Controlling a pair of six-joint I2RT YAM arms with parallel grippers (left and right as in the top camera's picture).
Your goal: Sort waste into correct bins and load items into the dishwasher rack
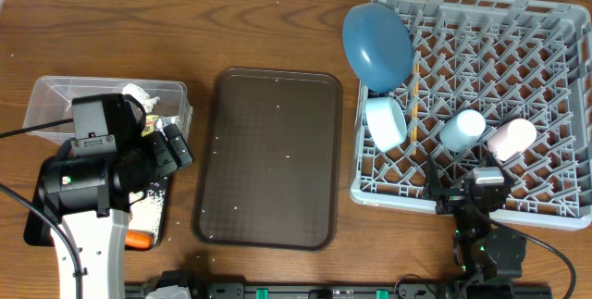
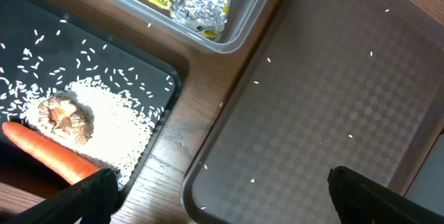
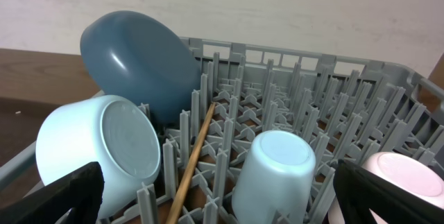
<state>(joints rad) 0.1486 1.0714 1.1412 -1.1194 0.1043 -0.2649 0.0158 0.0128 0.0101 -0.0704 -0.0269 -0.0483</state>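
Lit softly and evenly from above, bright but not harsh. Casts only faint, short shadows beside the rack [image 1: 481, 3] and the brown tray [image 1: 268, 160]. Glints on the crumpled wrapper [image 2: 201, 5], sheens gently on the blue bowl [image 3: 139, 64]. Reads sharp overhead; blurs on the dark fingertips [image 2: 76, 200] at the wrist views' lower corners.

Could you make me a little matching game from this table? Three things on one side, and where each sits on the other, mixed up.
Things:
1. carrot
2. foil wrapper
3. blue bowl

Places:
A. in the clear tub
B. in the grey rack
C. in the black tray

Pairs: 1-C, 2-A, 3-B
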